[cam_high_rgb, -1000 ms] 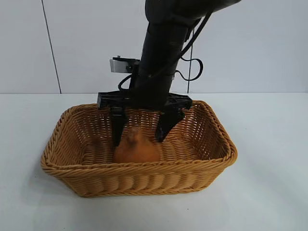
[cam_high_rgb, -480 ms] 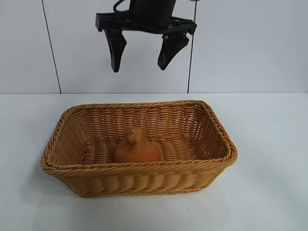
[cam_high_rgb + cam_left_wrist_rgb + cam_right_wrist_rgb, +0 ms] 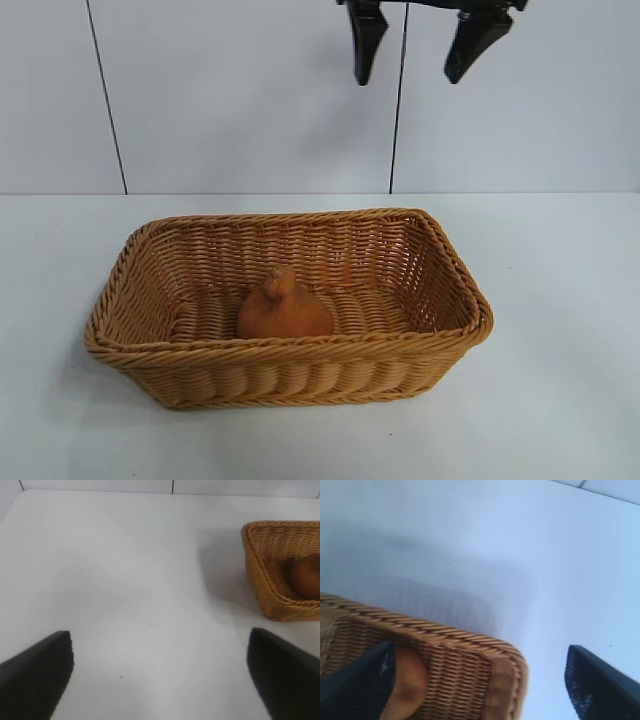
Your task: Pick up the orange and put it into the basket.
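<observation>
The dull orange, knobby-topped orange rests on the floor of the tan wicker basket, close to its near wall, with nothing touching it. My right gripper hangs high above the basket's right end, open and empty. In the right wrist view the right gripper spans a basket corner far below, with the orange partly behind one finger. My left gripper is open over bare table, off to one side of the basket and orange; it is outside the exterior view.
The basket stands on a white table with a pale panelled wall behind it. Bare tabletop surrounds the basket on every side.
The right gripper has lifted out of the basket, up and to the right, leaving the orange inside. The orange and basket have stayed put.
</observation>
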Available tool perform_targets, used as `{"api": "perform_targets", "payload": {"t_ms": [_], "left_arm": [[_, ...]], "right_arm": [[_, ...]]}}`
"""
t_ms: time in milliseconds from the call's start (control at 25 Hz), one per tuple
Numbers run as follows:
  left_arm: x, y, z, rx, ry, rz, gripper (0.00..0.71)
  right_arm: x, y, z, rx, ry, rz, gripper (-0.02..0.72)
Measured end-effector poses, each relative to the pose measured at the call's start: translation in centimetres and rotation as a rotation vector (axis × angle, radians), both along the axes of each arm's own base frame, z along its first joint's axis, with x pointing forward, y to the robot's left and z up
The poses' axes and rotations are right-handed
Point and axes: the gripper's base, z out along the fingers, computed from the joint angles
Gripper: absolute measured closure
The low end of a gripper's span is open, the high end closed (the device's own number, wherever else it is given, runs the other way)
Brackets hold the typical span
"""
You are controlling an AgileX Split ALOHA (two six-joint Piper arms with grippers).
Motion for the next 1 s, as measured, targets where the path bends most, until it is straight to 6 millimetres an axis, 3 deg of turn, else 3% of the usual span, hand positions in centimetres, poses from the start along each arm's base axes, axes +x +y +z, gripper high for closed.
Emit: {"api": "perform_targets", "payload": {"t_ms": [160, 240, 320, 480, 560, 720, 1000], "left_arm": [[0.0, 0.0, 0.0, 0.0, 0.0, 0.0, 0.038], [0.0, 0.0, 0.0, 0.0, 0.0, 0.0, 0.038], [0.0, 0.0, 0.0, 0.0, 0.0, 0.0, 0.038], [0.0, 0.0, 0.0, 0.0, 0.0, 0.0, 0.038], [0.0, 0.0, 0.0, 0.0, 0.0, 0.0, 0.038], [0.0, 0.0, 0.0, 0.0, 0.0, 0.0, 0.038], [0.0, 0.0, 0.0, 0.0, 0.0, 0.0, 0.038]], "right_arm": [[0.5, -5.6, 0.0, -0.003, 0.004, -0.122, 0.071], [0.5, -7.4, 0.0, 0.014, 0.006, -0.164, 0.071], [0.3, -8.5, -0.2, 0.048, 0.019, -0.188, 0.071], [-1.7, -8.5, -1.0, 0.053, 0.089, -0.158, 0.071], [-3.5, -8.5, -0.9, 0.052, 0.121, -0.15, 0.071], [-9.4, -8.3, -1.5, 0.044, 0.221, -0.145, 0.071], [-22.5, -7.9, -2.4, 0.061, 0.301, -0.148, 0.071]]}}
